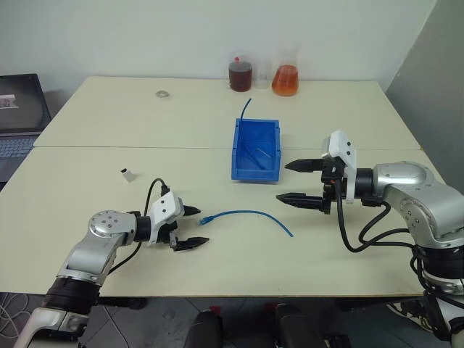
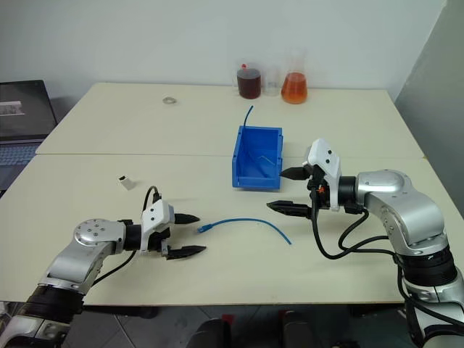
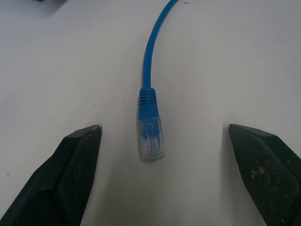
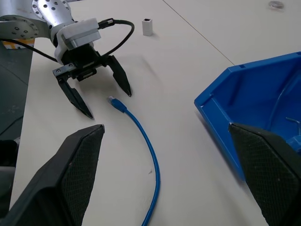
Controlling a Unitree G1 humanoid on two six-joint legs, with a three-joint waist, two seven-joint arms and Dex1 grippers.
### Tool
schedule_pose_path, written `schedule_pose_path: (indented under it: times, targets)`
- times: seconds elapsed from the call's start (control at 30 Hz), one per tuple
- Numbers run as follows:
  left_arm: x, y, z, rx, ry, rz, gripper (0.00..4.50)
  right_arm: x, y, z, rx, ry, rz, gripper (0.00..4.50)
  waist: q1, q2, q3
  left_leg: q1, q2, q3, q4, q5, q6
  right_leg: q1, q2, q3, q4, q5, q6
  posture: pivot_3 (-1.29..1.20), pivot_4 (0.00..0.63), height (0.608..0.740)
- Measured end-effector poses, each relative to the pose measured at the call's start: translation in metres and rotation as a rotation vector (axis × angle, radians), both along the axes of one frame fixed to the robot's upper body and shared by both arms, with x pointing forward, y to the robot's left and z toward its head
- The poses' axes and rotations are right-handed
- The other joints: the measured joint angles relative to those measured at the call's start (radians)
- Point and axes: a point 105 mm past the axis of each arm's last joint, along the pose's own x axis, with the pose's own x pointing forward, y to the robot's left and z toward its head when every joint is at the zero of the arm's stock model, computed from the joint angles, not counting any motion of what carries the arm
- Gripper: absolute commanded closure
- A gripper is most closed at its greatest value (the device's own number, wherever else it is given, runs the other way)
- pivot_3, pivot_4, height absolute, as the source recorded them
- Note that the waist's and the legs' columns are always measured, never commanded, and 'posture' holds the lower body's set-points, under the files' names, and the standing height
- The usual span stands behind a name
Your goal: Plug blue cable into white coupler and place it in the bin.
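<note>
Far to the left, off the pale, smooth surface (image 1: 217, 275), sits a dark laptop (image 1: 20, 116). On the surface, near the left side, stands the white coupler (image 1: 127, 174), a tiny boxy plastic block with a dark hole on one face. It stands by itself, well apart from everything else.

Next comes the left gripper (image 1: 194, 228), low over the surface. Its two black pointed fingers (image 3: 70, 174) are spread wide and hold nothing. They have a rough, dotted skin. Just in front of them, in line with the gap, lies the clear plastic plug (image 3: 150, 139) of the blue cable (image 1: 250, 214). The fingers do not touch it. The cable is thin, smooth and light blue. It lies flat on the surface and bends in a soft curve toward the right.

Behind the cable, in the middle of the surface, sits the bin (image 1: 255, 148). It is a bright blue plastic box with a low front lip, and a thin blue wire (image 1: 246, 106) sticks up behind it. Farther back are a round metal ring (image 1: 162, 93), a jar of dark brown liquid (image 1: 240, 75) and a glass flask of orange liquid (image 1: 286, 80).

On the right, the right gripper (image 1: 288, 181) hangs above the surface, just beside the bin. Its black fingers are spread wide too, and empty.
</note>
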Motion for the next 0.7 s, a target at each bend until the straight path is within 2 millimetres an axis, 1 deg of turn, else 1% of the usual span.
schedule_pose_path:
  times: [0.07,0.1,0.3,0.47,0.5,0.63,0.7]
  targets:
    - [0.0003,-0.0022,-0.0008,-0.007,-0.005,-0.009,0.38,-0.0015,-0.0008,-0.0015,-0.004,0.001,-0.005,0.0,0.006,0.0,0.0,0.0,0.0,0.0,0.0,0.0,0.0,0.0,0.0,0.0,0.0,-0.001,0.001,0.0,0.15,0.74]
    - [0.0003,-0.0028,-0.001,-0.01,-0.005,-0.009,0.45,-0.002,-0.001,-0.0019,-0.006,0.001,-0.009,0.0,0.007,0.0,0.0,-0.001,0.0,0.0,0.001,0.0,0.0,0.0,0.0,0.0,0.0,-0.001,0.002,0.0,0.15,0.74]
    - [0.0007,0.0,-0.0006,-0.011,-0.002,-0.004,1.79,-0.0001,-0.0072,0.0003,-0.006,-0.005,-0.046,0.0,0.007,0.0,0.0,-0.001,0.0,0.0,0.001,0.0,0.0,-0.001,0.0,0.0,0.0,-0.001,0.001,0.0,0.15,0.74]
    - [0.0029,0.005,0.0001,-0.008,-0.001,0.008,2.87,-0.0012,-0.0066,-0.0009,0.0,0.001,-0.045,0.0,0.005,0.0,0.0,-0.001,0.0,0.0,0.001,0.0,0.0,-0.001,0.0,0.0,0.0,-0.001,0.002,0.0,0.15,0.74]
    - [0.003,0.0055,0.0001,-0.008,-0.001,0.01,3.02,-0.0013,-0.0066,-0.0008,0.001,0.001,-0.045,0.0,0.004,0.0,0.0,-0.001,0.0,0.0,0.001,0.0,0.0,-0.001,0.0,0.0,0.0,-0.001,0.002,0.0,0.15,0.74]
    - [0.0012,0.0069,-0.001,-0.002,-0.001,0.009,3.95,-0.0022,-0.0057,-0.0004,0.008,0.004,-0.037,0.0,0.004,0.001,0.0,-0.001,0.001,0.0,0.001,0.0,0.0,-0.001,0.0,0.0,0.0,-0.001,0.001,0.0,0.15,0.74]
    - [-0.0018,0.0067,-0.0024,-0.002,0.006,0.006,4.25,-0.0022,-0.0056,-0.0003,0.009,0.004,-0.036,0.0,0.004,0.001,0.0,-0.001,0.001,0.0,0.001,0.0,0.0,-0.001,0.0,0.0,0.0,-0.001,0.001,0.0,0.15,0.74]
